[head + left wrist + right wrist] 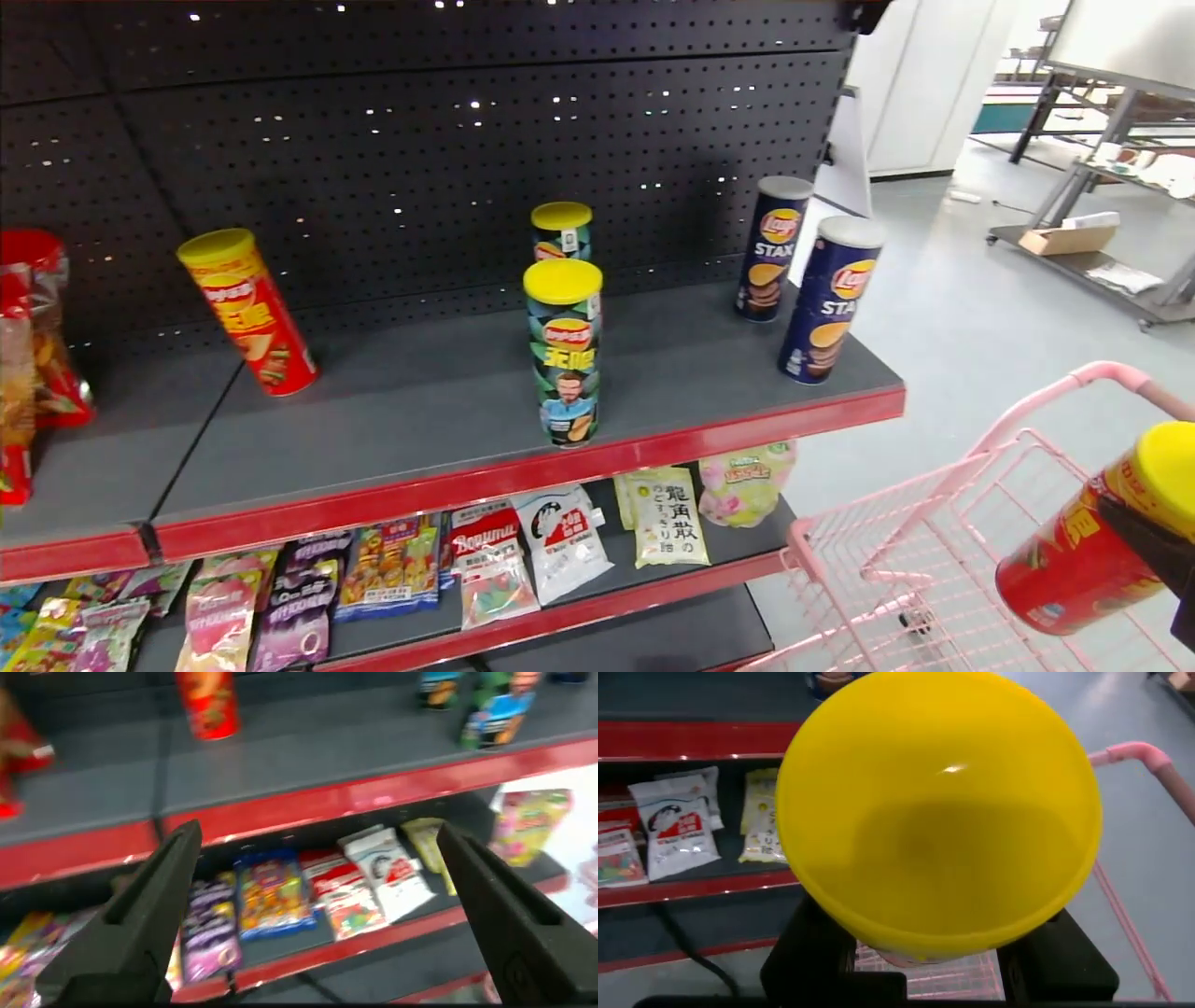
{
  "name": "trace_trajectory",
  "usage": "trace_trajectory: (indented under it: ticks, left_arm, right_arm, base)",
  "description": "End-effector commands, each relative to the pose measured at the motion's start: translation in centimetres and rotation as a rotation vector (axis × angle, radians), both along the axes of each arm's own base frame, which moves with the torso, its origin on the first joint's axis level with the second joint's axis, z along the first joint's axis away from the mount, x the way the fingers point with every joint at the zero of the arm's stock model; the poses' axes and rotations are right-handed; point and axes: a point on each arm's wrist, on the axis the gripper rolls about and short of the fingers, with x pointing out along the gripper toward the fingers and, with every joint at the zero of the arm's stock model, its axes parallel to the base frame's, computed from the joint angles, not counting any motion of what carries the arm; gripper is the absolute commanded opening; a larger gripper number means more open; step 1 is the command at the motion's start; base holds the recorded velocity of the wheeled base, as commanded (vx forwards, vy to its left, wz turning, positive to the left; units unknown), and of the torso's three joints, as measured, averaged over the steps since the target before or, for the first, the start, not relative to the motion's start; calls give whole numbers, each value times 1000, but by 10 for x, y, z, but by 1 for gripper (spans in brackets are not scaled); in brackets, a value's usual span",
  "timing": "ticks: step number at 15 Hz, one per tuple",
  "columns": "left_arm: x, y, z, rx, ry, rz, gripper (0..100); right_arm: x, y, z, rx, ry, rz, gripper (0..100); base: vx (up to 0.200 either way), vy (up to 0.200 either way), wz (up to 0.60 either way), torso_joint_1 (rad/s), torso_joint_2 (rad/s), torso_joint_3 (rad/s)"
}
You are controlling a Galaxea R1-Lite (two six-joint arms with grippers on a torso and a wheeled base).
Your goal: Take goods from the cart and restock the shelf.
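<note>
Right gripper (pixel 938 969): closed on the held red can (pixel 1074 546), with dark fingers on either side of the can's body below the lid.
Held red can: a red tube with a yellow lid (pixel 938 812), held tilted in the air over the cart, off the right end of the shelf unit. It touches neither cart nor shelf.
Cart (pixel 934 485): a pink wire basket with a pink handle bar (pixel 1111 373), standing on the grey floor just beside the shelf's right end.
Left gripper (pixel 318 845): open, its two dark fingers (pixel 140 919) spread wide with nothing between them. It faces the front of the lower shelf.
Lower shelf (pixel 653 597): a red-edged board carrying a row of snack bags (pixel 560 541), white, purple and pale green among them.
Upper shelf (pixel 420 401): a grey board with a red front edge.
Green can, front (pixel 563 355): yellow lid, upright near the front edge at the middle of the board.
Green can, back (pixel 561 231): the same kind, directly behind the front one and close to the back panel.
Blue cans: two with grey lids at the right end. One (pixel 831 299) is nearer the edge and the other (pixel 772 247) is just behind it.
Red shelf can (pixel 250 313): yellow lid, standing alone toward the left, well apart from the green pair.
Red bags (pixel 28 355): stacked at the far left end.
Back panel (pixel 420 140): black pegboard behind the upper shelf.
</note>
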Motion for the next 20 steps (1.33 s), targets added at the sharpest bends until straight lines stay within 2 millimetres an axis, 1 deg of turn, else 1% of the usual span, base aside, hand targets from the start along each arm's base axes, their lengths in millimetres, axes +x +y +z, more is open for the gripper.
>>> trace_trajectory:
  ticks: [1,3,11,15,18,20]
  left_arm:
    - [0,0,0,0,0,0,100]
    - [0,0,0,0,0,0,100]
    - [0,0,0,1,0,2,100]
    - [0,0,0,0,0,2,100]
    - [0,0,0,0,0,2,100]
    - [0,0,0,0,0,2,100]
  right_arm:
    - [0,0,0,-1,2,0,0]
    - [0,0,0,-1,2,-1,0]
    - [-2,0,-1,-2,-1,0,0]
    - [-15,-2,-9,5,-24,0,0]
    - [-18,-3,-7,12,-49,-4,0]
    - [-22,-3,-10,15,-53,-1,0]
  base:
    - [0,0,600,2,-2,2]
    - [0,0,600,2,5,5]
    - [0,0,0,0,0,0]
    - [0,0,0,0,0,0]
    - [0,0,0,0,0,0]
    - [0,0,0,0,0,0]
